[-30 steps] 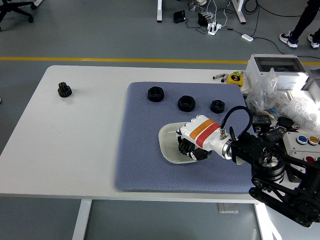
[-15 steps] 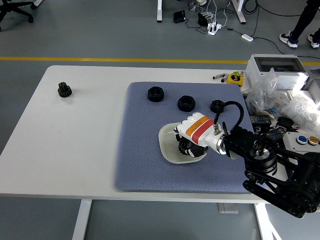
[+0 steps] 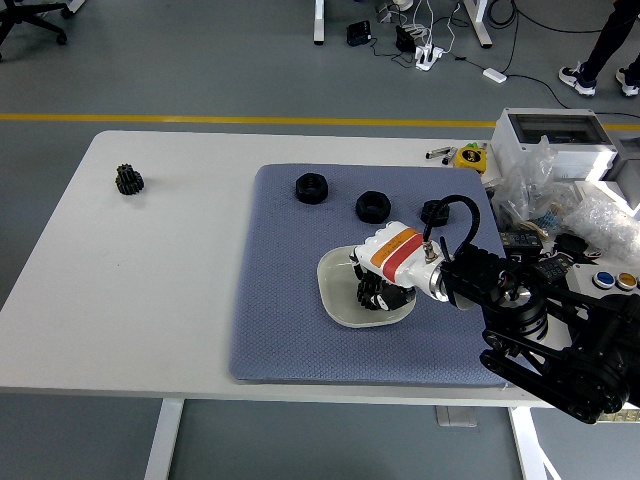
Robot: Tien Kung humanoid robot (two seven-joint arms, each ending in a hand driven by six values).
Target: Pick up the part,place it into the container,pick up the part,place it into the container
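Observation:
A white shallow container [image 3: 331, 294] sits on the blue-grey mat [image 3: 285, 310], near its middle. My right hand [image 3: 383, 292], white with an orange and red band, reaches in from the right and hangs palm down over the container's right half, hiding its inside. Black shapes under the hand cannot be told apart as hand or part. Three black nut-like parts lie in a row along the mat's far side: one [image 3: 311, 188], a second [image 3: 372, 206], and a third [image 3: 432, 211] partly behind the hand's black cable. A black gear [image 3: 128, 180] lies on the table's far left.
Clutter fills the right edge of the table: a grey-white box [image 3: 552, 135], plastic bags [image 3: 560, 205], a button panel [image 3: 612, 282] and a yellow tape measure [image 3: 468, 157]. A person's legs [image 3: 605, 50] show at the top right, away from the table.
My right hand and forearm have shifted a little left and farther over the container.

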